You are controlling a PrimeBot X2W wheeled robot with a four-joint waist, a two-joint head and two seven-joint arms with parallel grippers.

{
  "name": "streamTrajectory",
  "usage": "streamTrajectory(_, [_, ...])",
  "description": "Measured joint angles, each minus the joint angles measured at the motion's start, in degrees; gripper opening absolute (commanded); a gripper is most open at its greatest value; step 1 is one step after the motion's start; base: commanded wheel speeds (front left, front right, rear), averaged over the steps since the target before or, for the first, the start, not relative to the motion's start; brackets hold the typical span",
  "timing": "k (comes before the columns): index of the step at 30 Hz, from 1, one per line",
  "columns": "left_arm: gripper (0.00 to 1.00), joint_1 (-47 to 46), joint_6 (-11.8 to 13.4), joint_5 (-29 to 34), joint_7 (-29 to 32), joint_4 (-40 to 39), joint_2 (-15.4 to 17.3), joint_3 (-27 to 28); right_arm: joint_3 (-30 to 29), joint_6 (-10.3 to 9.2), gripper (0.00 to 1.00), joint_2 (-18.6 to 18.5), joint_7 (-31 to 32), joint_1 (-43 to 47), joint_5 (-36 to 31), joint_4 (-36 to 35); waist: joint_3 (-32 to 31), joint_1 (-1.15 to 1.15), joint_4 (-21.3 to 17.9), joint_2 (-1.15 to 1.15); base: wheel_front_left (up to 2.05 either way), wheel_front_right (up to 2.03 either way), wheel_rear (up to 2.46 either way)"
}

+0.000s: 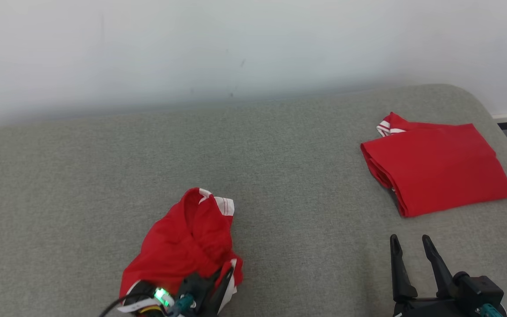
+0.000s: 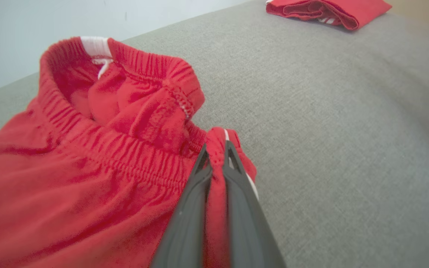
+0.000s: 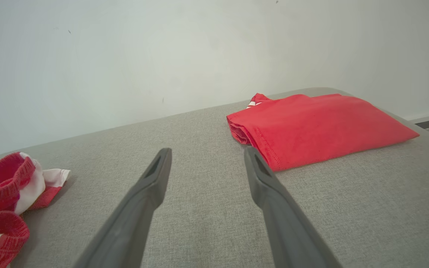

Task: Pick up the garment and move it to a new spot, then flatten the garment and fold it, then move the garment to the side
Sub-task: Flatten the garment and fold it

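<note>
The left pincer (image 1: 222,276) is closed on the near edge of the crumpled red garment (image 1: 183,237). That garment lies near left on the grey padded surface (image 1: 280,176). The right pincer (image 1: 409,241) hangs open and empty, near a folded red garment (image 1: 438,167) at the far right.

In the left wrist view, the jaws pinch only a thin fold beside the elastic waistband (image 2: 125,156). So slight a bite could slip on lifting.

In the right wrist view, the folded piece lies just beyond the open fingers. Setting the load down too far right could rumple it.

The red garment (image 1: 183,246), white-trimmed, lies crumpled on the grey cushion (image 1: 280,176).
</note>
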Motion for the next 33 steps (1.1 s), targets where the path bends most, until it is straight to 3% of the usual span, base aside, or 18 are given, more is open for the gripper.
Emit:
streamTrajectory(4, [0.00, -2.4, -0.4, -2.5, -1.8, -1.6, -1.5, 0.4, -0.2, 0.00, 1.00, 0.0, 0.0, 0.2, 0.0, -0.1, -0.5, 0.00, 0.9, 0.00, 0.00, 0.00, 0.00])
streamTrajectory(13, [0.00, -13.2, -0.4, -6.7, -3.6, -15.0, -4.9, -0.4, -0.2, 0.00, 1.00, 0.0, 0.0, 0.3, 0.0, -0.2, -2.0, 0.00, 4.1, 0.00, 0.00, 0.00, 0.00])
streamTrajectory(19, [0.00, -14.2, 1.7, -8.3, -3.8, -18.8, -5.0, 0.9, -0.8, 0.00, 1.00, 0.0, 0.0, 0.5, 0.0, -0.3, -2.3, 0.00, 5.9, 0.00, 0.00, 0.00, 0.00])
streamTrajectory(33, [0.00, 4.5, 8.5, -12.2, -4.0, -19.2, 5.0, 12.0, -0.7, 0.00, 1.00, 0.0, 0.0, 0.2, 0.0, -0.1, -0.6, 0.00, 8.7, 0.00, 0.00, 0.00, 0.00])
